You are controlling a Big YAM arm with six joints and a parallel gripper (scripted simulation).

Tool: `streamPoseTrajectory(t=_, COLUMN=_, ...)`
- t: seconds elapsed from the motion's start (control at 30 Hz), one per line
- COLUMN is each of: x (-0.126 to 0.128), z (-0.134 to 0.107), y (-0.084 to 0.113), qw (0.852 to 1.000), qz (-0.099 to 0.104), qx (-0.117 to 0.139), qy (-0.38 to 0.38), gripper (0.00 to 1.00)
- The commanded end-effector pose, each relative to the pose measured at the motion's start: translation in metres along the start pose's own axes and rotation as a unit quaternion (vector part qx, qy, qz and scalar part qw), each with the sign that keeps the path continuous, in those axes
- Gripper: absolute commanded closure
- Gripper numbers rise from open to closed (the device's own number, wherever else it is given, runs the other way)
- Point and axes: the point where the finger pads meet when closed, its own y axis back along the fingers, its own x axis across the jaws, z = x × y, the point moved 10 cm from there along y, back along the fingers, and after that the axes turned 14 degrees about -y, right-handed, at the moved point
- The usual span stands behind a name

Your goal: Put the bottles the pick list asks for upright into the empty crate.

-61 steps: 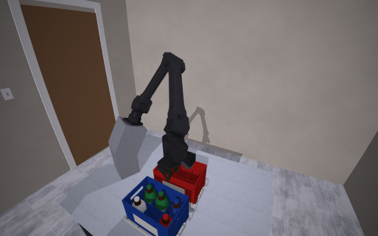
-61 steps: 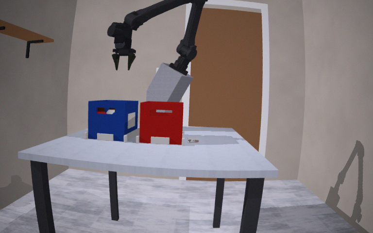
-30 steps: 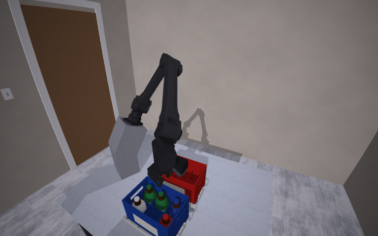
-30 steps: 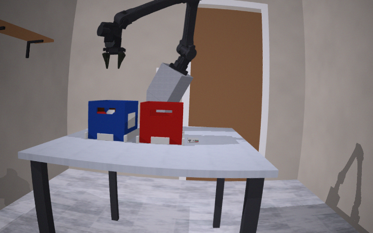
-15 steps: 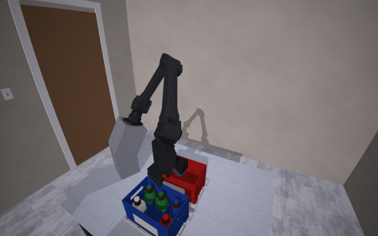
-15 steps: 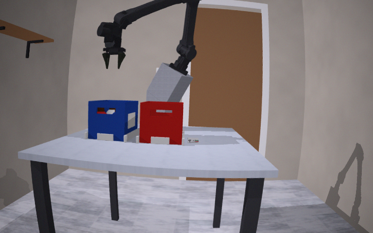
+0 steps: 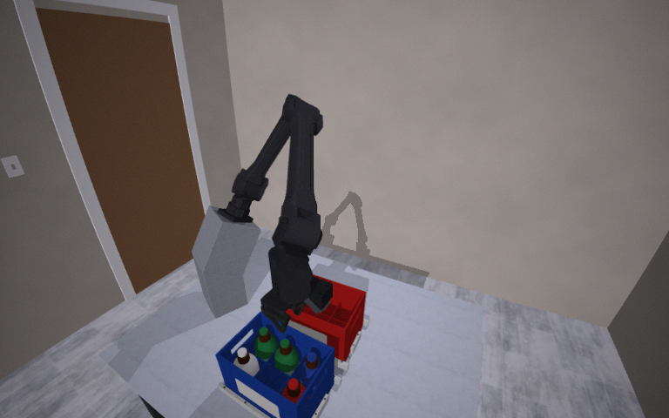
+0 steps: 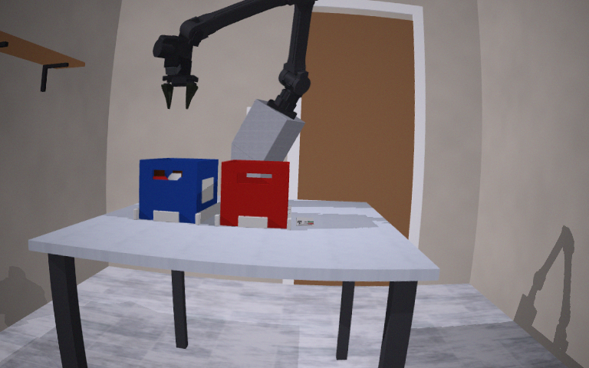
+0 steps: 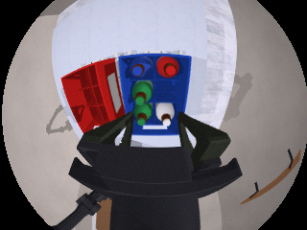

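We're hanging the jaws point(image 7: 289, 318) point(image 8: 178, 107) high over the blue crate point(image 7: 226, 364) point(image 8: 167, 195) point(image 9: 187, 86), spread part-way, pinching nothing. Bottles are all standing in blue: two green bottles point(image 7: 266, 346) point(image 7: 286, 360) point(image 9: 142, 89) point(image 9: 142, 111) side by side, white bottle point(image 7: 247, 364) point(image 9: 165, 110) at a corner, red bottle point(image 7: 293, 388) point(image 9: 166, 65) and blue bottle point(image 7: 311, 367) point(image 9: 139, 66) at the far end in the wrist view. Red crate point(image 7: 352, 325) point(image 8: 255, 195) point(image 9: 77, 83) beside it is showing no bottles. Pick list point(image 8: 304, 221) is lying by the red crate, too small for us to read here, so we're not calling colors.

Handling: we're guessing stiff, fairly light, smooth bodies that could slip or swing if caught off-centre. We're favoring the brown neck below the cap, coming straight down; shoulders look too wide and close to the dividers. A straight lift should keep the loose crate from dragging.

Pose: elbow is standing high, forearm sloping down, wrist pointing the fingers at the tabletop point(image 7: 419, 354) point(image 8: 234, 251) point(image 9: 91, 34), well above the rims.
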Motion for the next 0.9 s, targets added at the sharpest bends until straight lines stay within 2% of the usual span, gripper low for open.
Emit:
streamPoseTrajectory(t=0.0, x=0.0024, z=0.0025, y=-0.0183, qw=1.0, qz=0.003, qx=0.009, qy=0.008, gripper=0.39)
streamPoseTrajectory(t=0.87, x=0.0031, z=0.0034, y=-0.0196, qw=1.0, qz=0.003, qx=0.008, qy=0.002, gripper=0.39)
